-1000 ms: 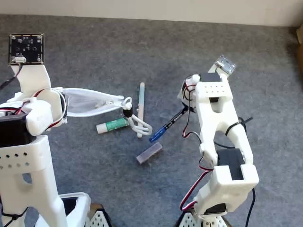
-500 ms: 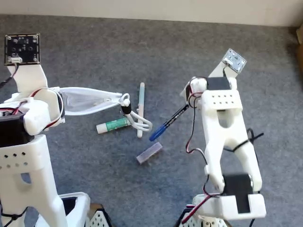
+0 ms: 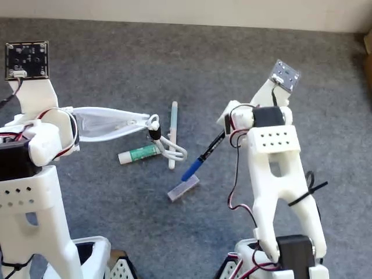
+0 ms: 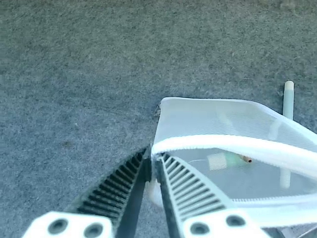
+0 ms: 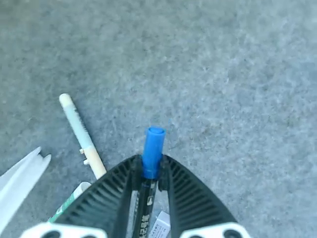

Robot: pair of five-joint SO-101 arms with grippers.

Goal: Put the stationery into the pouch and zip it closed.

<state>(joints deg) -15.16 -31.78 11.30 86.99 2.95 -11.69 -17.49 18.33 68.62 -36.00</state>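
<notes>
A white mesh pouch (image 3: 113, 124) hangs open above the grey carpet, and my left gripper (image 3: 75, 125) is shut on its near edge (image 4: 152, 158). Through the mesh I see a green glue stick (image 4: 225, 160); from above it lies beside the pouch (image 3: 138, 153). My right gripper (image 3: 225, 135) is shut on a blue-capped pen (image 3: 200, 157), which slants down toward the carpet (image 5: 153, 145). A white pen (image 3: 172, 131) lies by the pouch's zip end. A grey eraser block (image 3: 183, 188) sits just below the blue pen's cap.
A white cord loop (image 3: 170, 152) with a black pull trails from the pouch's zip end over the white pen (image 5: 81, 135). Open carpet stretches behind and to the right of the arms. A pale wall edge (image 3: 186, 11) runs along the back.
The right arm has folded back and risen with the blue pen, which now slants more steeply, its cap nearer the eraser. The left arm and pouch have barely shifted.
</notes>
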